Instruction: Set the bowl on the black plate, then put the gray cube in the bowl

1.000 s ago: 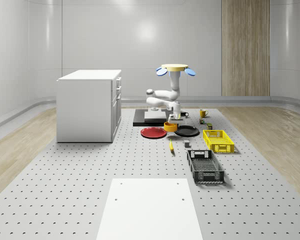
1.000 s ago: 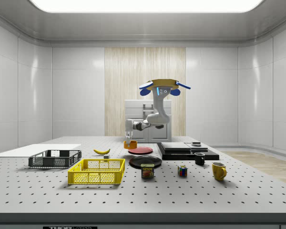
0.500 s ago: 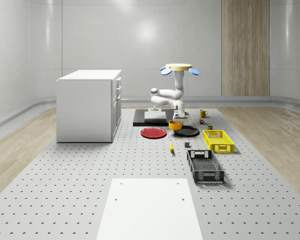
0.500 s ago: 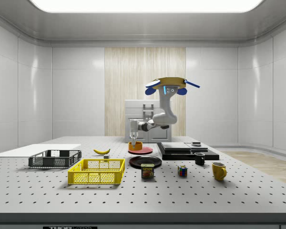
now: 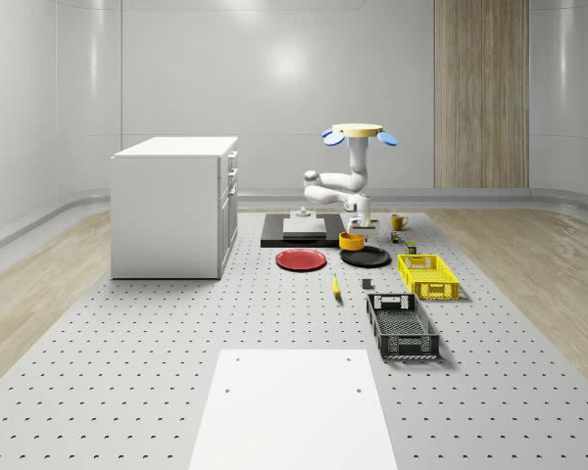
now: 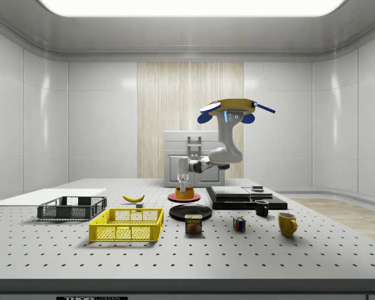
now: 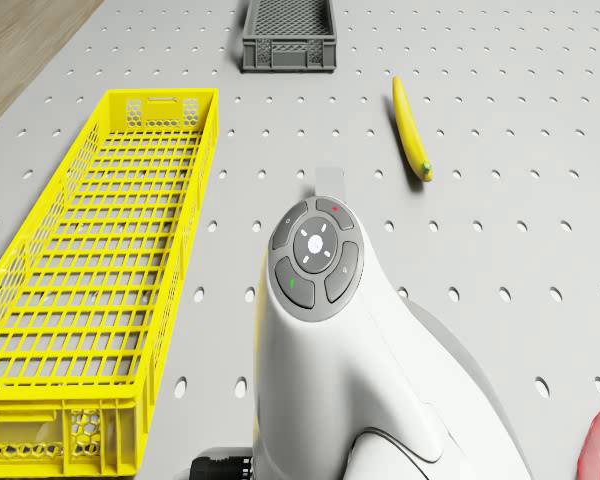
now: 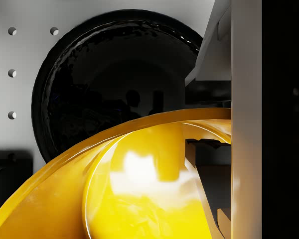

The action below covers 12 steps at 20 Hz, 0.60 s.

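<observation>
An orange-yellow bowl [image 5: 351, 240] hangs just above the table, with my gripper [image 5: 356, 229] shut on its rim. In the side view the bowl [image 6: 184, 193] is over the black plate [image 6: 189, 212], below the gripper [image 6: 184, 182]. The wrist view has the bowl [image 8: 139, 189] close up, one finger [image 8: 246, 124] at its rim and the black plate [image 8: 104, 84] beneath. The black plate [image 5: 367, 258] lies beside the red plate [image 5: 301, 259]. The small gray cube [image 5: 367, 284] sits nearer the front, next to the banana [image 5: 335, 285]. The drone [image 5: 360, 132] hovers above the plates' far side.
A yellow basket [image 5: 428, 275] and a black basket [image 5: 402, 325] lie to the whole-scene view's right of the plates. Behind them is a black platform [image 5: 294, 232], and a white cabinet [image 5: 174, 206] stands at the left. A can [image 6: 194, 224], mugs [image 6: 287, 223] and a colour cube [image 6: 239, 224] sit nearby.
The drone and arm have shifted toward the whole-scene view's right, carrying the bowl from beside the red plate to over the black plate.
</observation>
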{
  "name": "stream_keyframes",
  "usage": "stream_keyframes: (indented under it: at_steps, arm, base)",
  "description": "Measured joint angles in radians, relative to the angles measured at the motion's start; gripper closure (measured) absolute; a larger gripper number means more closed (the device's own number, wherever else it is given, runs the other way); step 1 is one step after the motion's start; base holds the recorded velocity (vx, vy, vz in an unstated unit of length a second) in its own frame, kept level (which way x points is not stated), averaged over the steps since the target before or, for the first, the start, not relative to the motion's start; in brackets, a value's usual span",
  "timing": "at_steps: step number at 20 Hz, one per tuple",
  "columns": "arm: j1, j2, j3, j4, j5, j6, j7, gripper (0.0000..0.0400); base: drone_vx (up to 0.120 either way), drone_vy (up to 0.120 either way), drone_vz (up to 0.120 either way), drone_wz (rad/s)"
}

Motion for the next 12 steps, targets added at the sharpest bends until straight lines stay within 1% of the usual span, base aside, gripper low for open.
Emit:
stream_keyframes:
  at_steps: [2,4,8,9,12]
  arm:
    - [0.0,-0.001,0.0,0.0,0.0,0.001,0.0,0.03]
    - [0.0,-0.001,0.0,0.0,0.001,0.001,0.0,0.03]
    - [-0.001,-0.003,0.0,0.0,0.001,0.002,0.001,0.03]
    - [-0.001,-0.003,0.0,0.0,0.001,0.003,0.001,0.03]
    - [-0.001,-0.004,0.0,0.0,0.002,0.004,0.001,0.03]
  base:
    - [-0.1,0.12,0.0,0.0]
    - [0.0,0.12,0.0,0.0]
    - [0.0,0.12,-0.12,0.0]
    - [0.0,0.12,-0.08,0.0]
    - [0.0,0.12,0.0,0.0]
